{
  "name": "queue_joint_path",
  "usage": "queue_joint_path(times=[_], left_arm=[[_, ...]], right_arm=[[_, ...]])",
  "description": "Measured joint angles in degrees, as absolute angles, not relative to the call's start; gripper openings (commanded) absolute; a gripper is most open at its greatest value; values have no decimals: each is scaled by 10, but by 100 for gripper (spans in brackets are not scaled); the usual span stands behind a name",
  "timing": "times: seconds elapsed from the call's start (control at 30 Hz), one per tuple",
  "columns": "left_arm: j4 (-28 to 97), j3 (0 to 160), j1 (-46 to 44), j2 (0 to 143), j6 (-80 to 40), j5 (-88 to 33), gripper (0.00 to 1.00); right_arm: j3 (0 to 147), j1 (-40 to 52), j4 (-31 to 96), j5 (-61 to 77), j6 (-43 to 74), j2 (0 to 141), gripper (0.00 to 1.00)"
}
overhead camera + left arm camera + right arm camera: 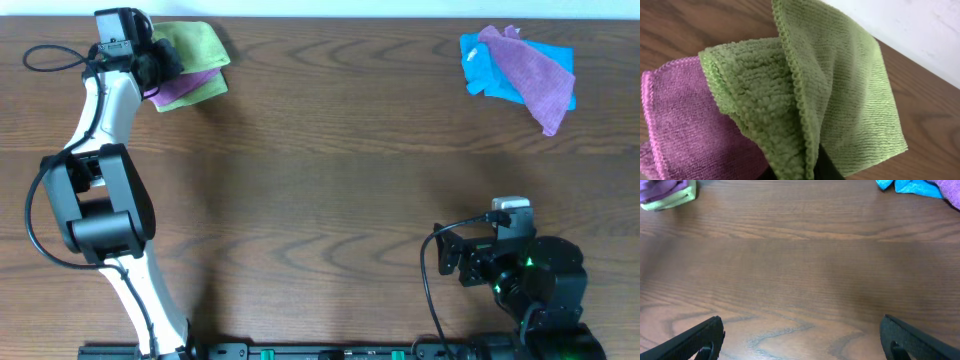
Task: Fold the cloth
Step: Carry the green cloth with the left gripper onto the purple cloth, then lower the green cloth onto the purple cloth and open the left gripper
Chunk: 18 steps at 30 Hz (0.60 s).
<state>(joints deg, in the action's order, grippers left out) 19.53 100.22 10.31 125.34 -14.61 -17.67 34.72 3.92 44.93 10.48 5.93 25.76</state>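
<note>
The lime-green cloth (196, 42) lies bunched at the far left corner of the table, on top of a purple cloth (186, 88). My left gripper (163, 62) is shut on an edge of the green cloth. In the left wrist view the green cloth (840, 95) rises from between the fingers (805, 172) and folds over itself, with the purple cloth (685, 130) under it at the left. No white tag shows. My right gripper (800, 340) is open and empty above bare wood near the front right (452, 255).
A bright blue cloth (492, 68) with a purple cloth (535, 72) on it lies at the far right. The green and purple pile shows small in the right wrist view (670, 192). The table's back edge runs just behind the left pile.
</note>
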Motion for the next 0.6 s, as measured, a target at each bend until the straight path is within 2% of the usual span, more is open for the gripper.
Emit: queue_joint_path(times=[0.2,0.6], left_arm=[[221,1002,104,1253,-129,-173,13],[239,1002,111,1253,-115,-139,26]], right_arm=[[347,39,449,105,59,258,99],[347,39,449,105,59,258,99]])
